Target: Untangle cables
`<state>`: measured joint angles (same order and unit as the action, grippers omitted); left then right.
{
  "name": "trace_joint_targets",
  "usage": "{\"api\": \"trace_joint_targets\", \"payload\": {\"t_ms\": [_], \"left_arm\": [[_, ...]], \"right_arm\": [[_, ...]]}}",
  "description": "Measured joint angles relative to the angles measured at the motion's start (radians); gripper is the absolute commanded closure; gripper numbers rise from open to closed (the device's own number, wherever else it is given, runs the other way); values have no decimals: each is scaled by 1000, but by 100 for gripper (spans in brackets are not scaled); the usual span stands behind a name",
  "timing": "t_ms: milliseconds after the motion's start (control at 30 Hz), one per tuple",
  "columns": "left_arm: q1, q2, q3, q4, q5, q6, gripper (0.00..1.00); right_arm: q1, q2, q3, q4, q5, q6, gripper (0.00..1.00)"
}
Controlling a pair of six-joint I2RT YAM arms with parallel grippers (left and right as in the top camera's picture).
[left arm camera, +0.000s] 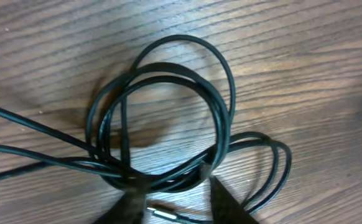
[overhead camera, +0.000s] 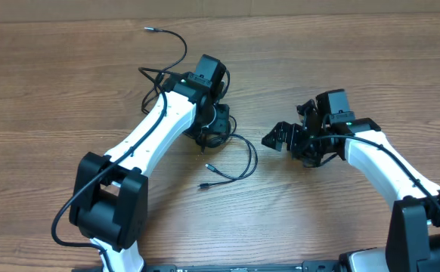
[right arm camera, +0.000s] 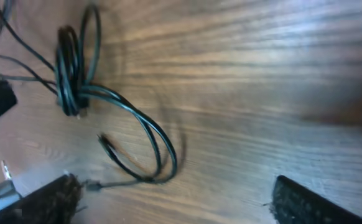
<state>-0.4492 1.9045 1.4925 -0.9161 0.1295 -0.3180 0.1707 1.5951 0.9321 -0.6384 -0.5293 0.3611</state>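
Cables [left arm camera: 221, 115] in loose coils on brown wood-grain table [overhead camera: 356, 45], left hand [left arm camera: 175, 190] slightly parted above, right hand [right arm camera: 175, 193] spread wide.

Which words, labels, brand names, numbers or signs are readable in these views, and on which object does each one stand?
None: no readable text, number or logo shows on the cables, the wooden table, the left arm or the right arm. The wrist views are too blurred for any fine print.
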Motion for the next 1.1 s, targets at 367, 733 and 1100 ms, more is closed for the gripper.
{"api": "trace_joint_targets", "payload": {"t_ms": [367, 733, 1100], "left_arm": [[11, 0, -53, -23, -3, 249, 95], [89, 0, -61, -15, 87, 536, 74], [89, 29, -95, -8, 107, 640, 76]], "right_arm": [[88, 24, 2, 216, 21, 204, 95], [193, 32, 2, 369, 23, 362, 91], [193, 33, 2, 472, 122, 444, 84]]}}
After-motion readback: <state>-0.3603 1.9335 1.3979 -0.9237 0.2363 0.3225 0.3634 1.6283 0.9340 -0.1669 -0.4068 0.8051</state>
